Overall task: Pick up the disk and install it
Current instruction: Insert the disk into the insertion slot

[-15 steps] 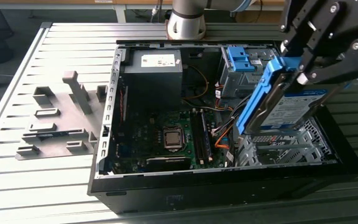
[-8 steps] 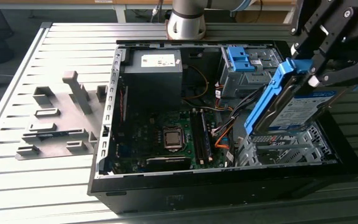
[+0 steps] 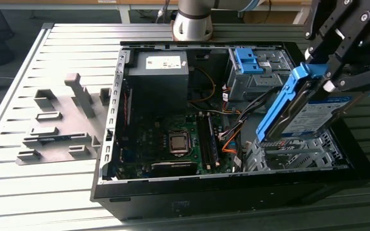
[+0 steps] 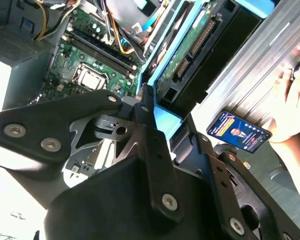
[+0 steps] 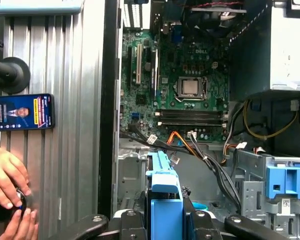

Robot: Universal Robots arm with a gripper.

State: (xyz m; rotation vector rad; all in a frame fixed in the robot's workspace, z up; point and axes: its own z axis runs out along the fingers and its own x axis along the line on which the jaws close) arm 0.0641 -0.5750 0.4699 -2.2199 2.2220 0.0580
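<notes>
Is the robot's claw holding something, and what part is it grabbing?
Yes. The gripper holds the disk by its upper end, pinching the blue frame, tilted above the open computer case.

Exterior view looks down obliquely at the open computer case [image 3: 236, 183]; both wrist views, nearer, share its motherboard [image 5: 185, 90].

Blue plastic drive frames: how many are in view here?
2. One wraps the disk held by the gripper above the case's front bay; the other blue frame sits in the drive cage at the case's front corner. More may be hidden.
</notes>
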